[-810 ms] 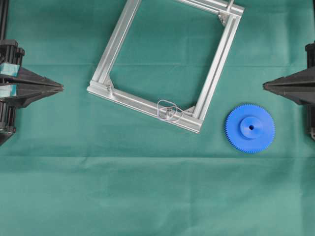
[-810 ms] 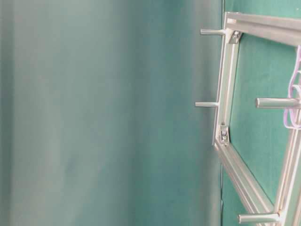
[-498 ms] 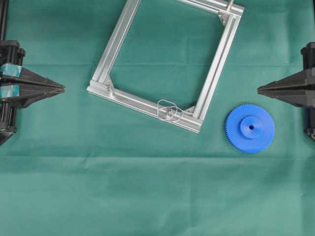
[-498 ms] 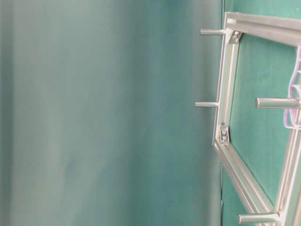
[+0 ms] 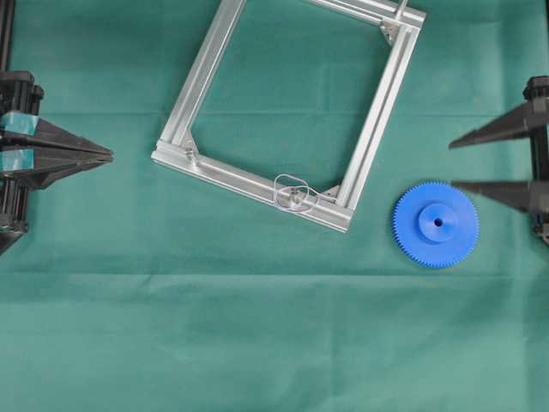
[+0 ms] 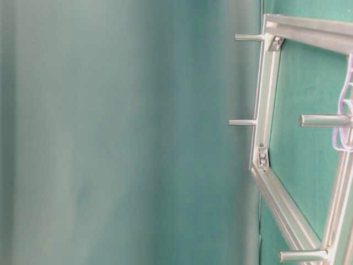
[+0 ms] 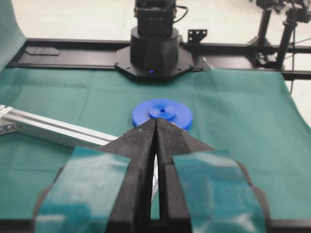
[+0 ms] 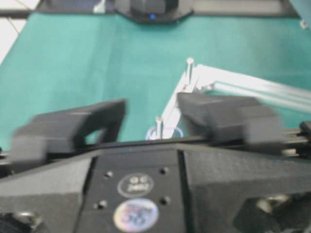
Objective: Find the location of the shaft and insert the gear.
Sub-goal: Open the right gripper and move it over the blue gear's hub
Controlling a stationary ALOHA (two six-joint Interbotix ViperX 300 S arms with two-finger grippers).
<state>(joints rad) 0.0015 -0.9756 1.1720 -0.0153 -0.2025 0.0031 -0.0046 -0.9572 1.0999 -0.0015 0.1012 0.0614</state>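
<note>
The blue toothed gear point(image 5: 436, 224) lies flat on the green cloth at the right, and shows beyond the left fingertips as the gear point(image 7: 162, 112). The shaft point(image 5: 294, 196), a thin metal pin with a thin pale cord looped loosely around it, stands on the frame's lower bar, seen as the shaft point(image 8: 158, 127) and as the shaft point(image 6: 325, 120). My right gripper point(image 5: 451, 163) is open at the right edge, just above and right of the gear, touching nothing. My left gripper point(image 5: 110, 154) is shut and empty at the left edge, seen as the left gripper point(image 7: 155, 121).
A tilted aluminium frame point(image 5: 377, 120) with corner brackets and upright corner pins point(image 6: 245, 122) lies at the top middle. The opposite arm's black base point(image 7: 153, 48) stands at the far table edge. Green cloth covers the table.
The right gripper's jaws have spread apart from shut to open, staying at the right edge. The left gripper, gear and frame have not moved.
</note>
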